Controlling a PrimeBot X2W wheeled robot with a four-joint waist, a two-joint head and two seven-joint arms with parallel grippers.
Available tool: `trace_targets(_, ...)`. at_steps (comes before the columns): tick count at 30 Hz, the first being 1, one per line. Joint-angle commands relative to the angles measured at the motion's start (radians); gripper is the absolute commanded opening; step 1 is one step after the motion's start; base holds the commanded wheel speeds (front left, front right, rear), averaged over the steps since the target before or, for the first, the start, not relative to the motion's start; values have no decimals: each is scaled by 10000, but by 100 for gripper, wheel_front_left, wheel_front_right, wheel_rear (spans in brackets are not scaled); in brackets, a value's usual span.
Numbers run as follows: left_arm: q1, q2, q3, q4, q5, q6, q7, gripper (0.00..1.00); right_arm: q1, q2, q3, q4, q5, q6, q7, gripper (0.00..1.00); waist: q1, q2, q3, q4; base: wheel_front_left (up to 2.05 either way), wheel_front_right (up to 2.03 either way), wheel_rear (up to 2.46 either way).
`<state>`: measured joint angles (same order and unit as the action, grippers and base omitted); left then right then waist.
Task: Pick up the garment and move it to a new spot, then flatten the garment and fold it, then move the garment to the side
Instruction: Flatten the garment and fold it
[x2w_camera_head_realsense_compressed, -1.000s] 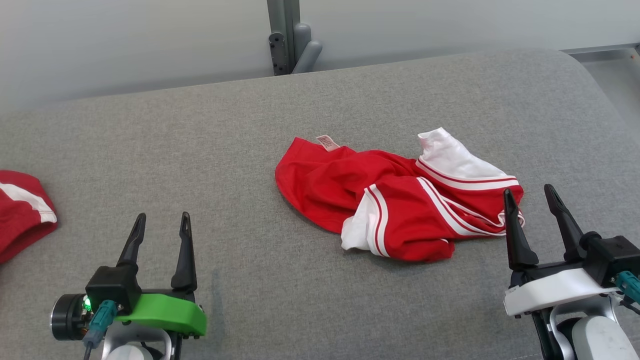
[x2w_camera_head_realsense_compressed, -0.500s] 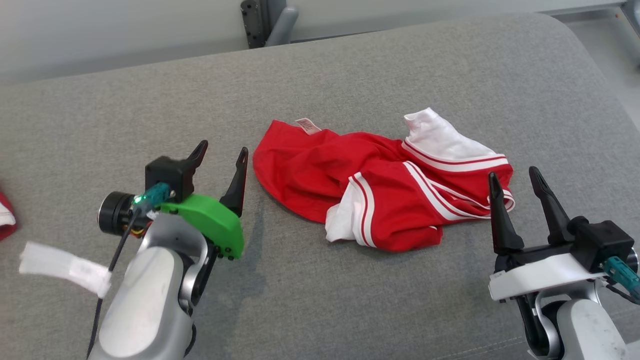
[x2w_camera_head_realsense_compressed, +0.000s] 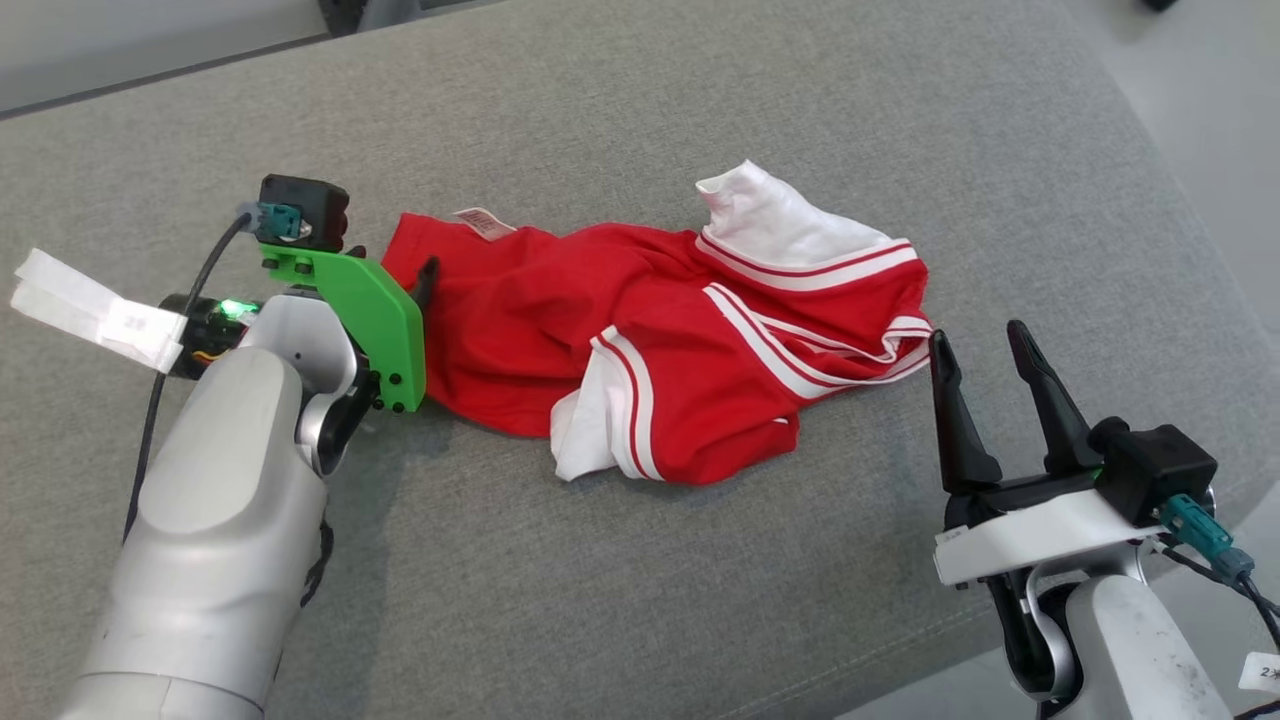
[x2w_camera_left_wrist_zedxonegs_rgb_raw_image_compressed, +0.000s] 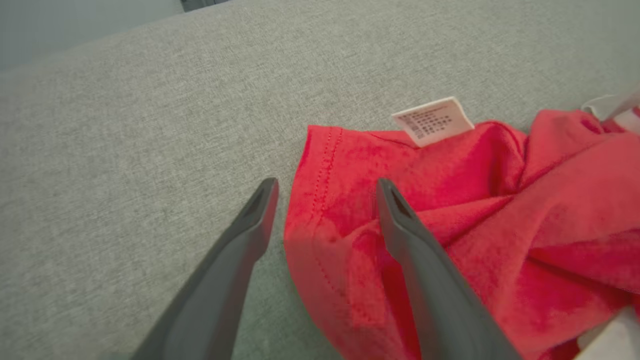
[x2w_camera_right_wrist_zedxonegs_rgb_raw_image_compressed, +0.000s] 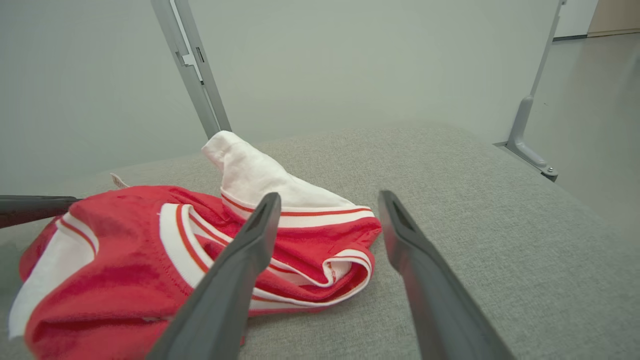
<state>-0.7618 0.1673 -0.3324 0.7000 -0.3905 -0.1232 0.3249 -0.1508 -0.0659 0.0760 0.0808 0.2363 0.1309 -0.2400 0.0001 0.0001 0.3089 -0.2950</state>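
Your left gripper (x2w_camera_left_wrist_zedxonegs_rgb_raw_image_compressed: 326, 184) has made the big move. A second ago it sat low at 7 o'clock of the head view, well apart from the garment (x2w_camera_head_realsense_compressed: 650, 340). Now it is at the garment's 9 o'clock edge, with its jaws spread wide.

In the left wrist view the red hem (x2w_camera_left_wrist_zedxonegs_rgb_raw_image_compressed: 320, 165) runs up between the two fingers. One finger is over bare grey cushion (x2w_camera_head_realsense_compressed: 600, 600) and the other over red cloth. You cannot tell from these views whether either tip is pressing down yet.

The garment lies crumpled near the middle of the cushion. Its white label (x2w_camera_head_realsense_compressed: 484, 222) is at its 11 o'clock corner and a white sleeve (x2w_camera_head_realsense_compressed: 770, 215) sticks up at 1 o'clock. It looks shifted in the head view, but that is the camera tipping down and turning. The folds and stripes lie just as they did before.

Your right gripper (x2w_camera_head_realsense_compressed: 978, 332) has kept its station at the garment's 4 o'clock, just beside the striped edge. Its fingers stand apart as before and hold nothing.
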Motion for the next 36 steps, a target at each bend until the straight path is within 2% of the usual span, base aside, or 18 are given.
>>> trace_targets(1, -345, 100, -57, 432, -188, -42, 48, 100, -162, 54, 56, 113, 95, -3, -93, 100, -1, -1, 448, -544, 0, 0, 0)
trace_targets(6, -827, 96, -341, 1651, -562, -76, 419, 100, -259, 82, 126, 341, 163, -3, -189, 100, -1, -1, 498, -665, 0, 0, 0)
trace_targets(7, -862, 65, -428, 1792, -636, -79, 404, 85, -268, 80, 114, 368, 167, -3, -194, 100, -1, -1, 503, -657, 0, 0, 0)
trace_targets(8, -911, 59, -528, 1887, -734, -82, 358, 17, -285, 79, 102, 380, 166, -3, -208, 100, -1, -1, 512, -650, 0, 0, 0)
trace_targets(9, -956, 45, -627, 1953, -865, -84, 327, 0, -316, 84, 97, 393, 168, -3, -222, 100, -1, -1, 520, -642, 0, 0, 0)
trace_targets(16, -1458, 313, -1123, 1694, -1109, -78, -1077, 0, -329, 99, -6, 424, 133, -3, -266, 100, -1, -1, 437, -407, 0, 0, 0)
trace_targets(27, -2954, 998, -1255, 1023, -832, -80, -4352, 0, -227, 107, 91, 551, 177, -3, -265, 100, -1, -1, -26, 12, 0, 0, 0)
trace_targets(32, -3408, 1300, -1363, 105, -493, -63, -5308, 0, -21, 104, -79, 501, 124, -3, -237, 100, -1, -1, -200, 329, 0, 0, 0)
trace_targets(36, -2304, 1614, -1420, -1245, -262, 267, -5610, 0, 161, 105, -265, 409, 93, -1, -164, 100, -1, -1, -301, 725, 0, 0, 0)
